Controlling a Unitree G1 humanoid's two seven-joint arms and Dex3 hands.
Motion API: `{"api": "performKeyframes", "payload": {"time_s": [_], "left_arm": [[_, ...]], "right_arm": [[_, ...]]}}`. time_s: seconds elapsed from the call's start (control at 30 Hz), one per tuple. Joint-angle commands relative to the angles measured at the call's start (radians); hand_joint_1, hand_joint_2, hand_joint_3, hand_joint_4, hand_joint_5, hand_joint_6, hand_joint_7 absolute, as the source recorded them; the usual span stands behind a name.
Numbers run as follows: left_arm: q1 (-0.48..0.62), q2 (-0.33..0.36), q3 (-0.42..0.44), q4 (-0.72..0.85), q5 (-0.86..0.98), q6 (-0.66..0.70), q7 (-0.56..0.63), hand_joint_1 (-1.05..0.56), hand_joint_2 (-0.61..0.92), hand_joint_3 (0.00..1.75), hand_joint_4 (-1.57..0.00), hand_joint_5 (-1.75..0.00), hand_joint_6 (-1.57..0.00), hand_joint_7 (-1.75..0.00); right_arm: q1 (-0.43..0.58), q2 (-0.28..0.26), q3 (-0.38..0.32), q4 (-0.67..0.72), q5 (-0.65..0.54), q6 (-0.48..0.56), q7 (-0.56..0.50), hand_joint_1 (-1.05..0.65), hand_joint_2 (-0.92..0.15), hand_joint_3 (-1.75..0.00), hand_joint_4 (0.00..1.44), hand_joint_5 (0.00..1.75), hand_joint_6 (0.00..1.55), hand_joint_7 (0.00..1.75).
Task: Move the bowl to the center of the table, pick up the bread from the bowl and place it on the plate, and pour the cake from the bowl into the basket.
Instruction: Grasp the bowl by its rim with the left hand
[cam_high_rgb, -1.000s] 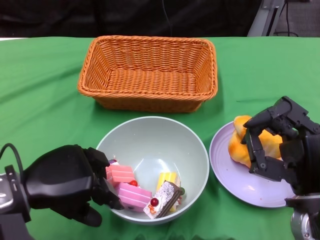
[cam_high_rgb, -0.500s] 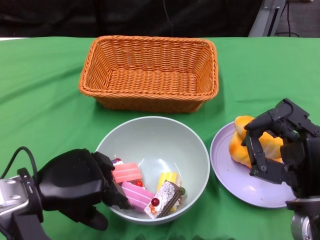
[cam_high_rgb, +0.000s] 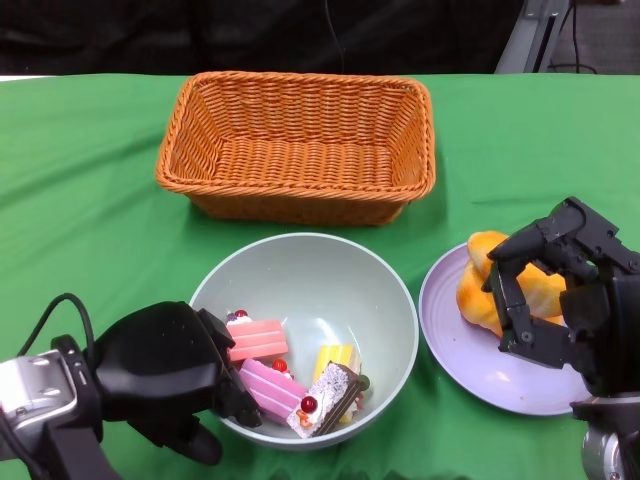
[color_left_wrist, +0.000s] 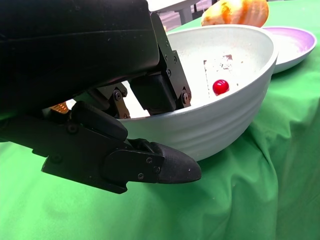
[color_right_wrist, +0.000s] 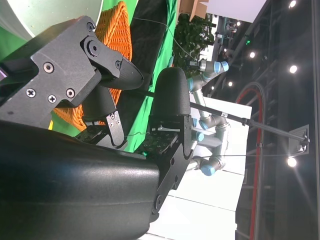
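Head view shows your left hand (cam_high_rgb: 165, 375) has slid back along the bowl (cam_high_rgb: 305, 335) rim toward 7 o'clock and now straddles it, cakes (cam_high_rgb: 290, 375) inside. Your right hand (cam_high_rgb: 555, 290) hangs shut, holding nothing, over the bread (cam_high_rgb: 475, 290) on the plate (cam_high_rgb: 500, 370). Pouring into the basket (cam_high_rgb: 298, 145) at 12 o'clock comes next.

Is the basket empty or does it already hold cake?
Empty: the basket shows only bare weave inside, and the cake pieces lie in the bowl.

Bread (cam_high_rgb: 482, 281) perhaps half behind fingers (cam_high_rgb: 512, 300)
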Motion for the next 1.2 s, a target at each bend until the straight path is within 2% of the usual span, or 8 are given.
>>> {"api": "performKeyframes", "payload": {"time_s": [0.03,0.1,0.27,0.37,0.73,0.87,0.97,1.2], "left_arm": [[0.000,0.022,-0.012,-0.011,-0.003,0.018,-0.020,-0.76,0.92,0.36,-0.77,-0.62,-1.03,-0.03],[0.003,0.018,-0.016,-0.020,0.004,0.035,-0.023,-0.76,0.92,0.38,-0.74,-0.56,-0.98,-0.01],[0.011,0.027,-0.028,-0.061,0.015,0.082,-0.057,-0.77,0.92,0.41,-0.71,-0.18,-0.76,0.00],[0.014,0.032,-0.033,-0.067,0.008,0.092,-0.065,-0.77,0.92,0.40,-0.69,-0.09,-0.70,0.00],[0.017,0.041,-0.041,-0.074,-0.002,0.104,-0.088,-0.75,0.92,0.36,-0.72,-0.06,-0.71,-0.01],[0.015,0.039,-0.045,-0.071,0.004,0.107,-0.087,-0.65,0.92,0.28,-0.79,-0.06,-0.80,-0.04],[0.013,0.033,-0.052,-0.053,0.037,0.103,-0.024,-0.54,0.92,0.22,-0.88,-0.09,-0.88,-0.06],[0.008,0.035,-0.062,-0.046,0.047,0.104,0.000,-0.51,0.92,0.20,-0.91,-0.09,-0.91,-0.05]], "right_arm": [[0.003,-0.001,0.001,0.000,0.010,-0.016,-0.001,-0.07,-0.41,-1.15,0.68,1.62,0.65,1.35],[0.002,-0.004,0.000,0.000,0.010,-0.012,0.002,-0.07,-0.42,-1.16,0.68,1.61,0.65,1.35],[0.004,-0.005,-0.001,-0.006,0.009,-0.004,0.001,-0.07,-0.42,-1.15,0.68,1.61,0.66,1.35],[0.002,-0.001,-0.001,0.001,0.017,-0.014,0.003,-0.06,-0.42,-1.16,0.68,1.62,0.66,1.34],[0.006,-0.005,-0.001,-0.014,0.013,-0.004,0.003,-0.04,-0.39,-1.23,0.67,1.64,0.65,1.36],[0.005,-0.005,-0.002,-0.015,0.006,-0.005,-0.002,-0.05,-0.39,-1.22,0.68,1.64,0.65,1.37],[0.003,-0.004,-0.002,-0.013,0.011,-0.010,0.000,-0.06,-0.39,-1.21,0.68,1.64,0.65,1.38],[0.003,-0.004,-0.002,-0.013,0.011,-0.010,0.000,-0.06,-0.40,-1.20,0.68,1.64,0.65,1.38]]}}
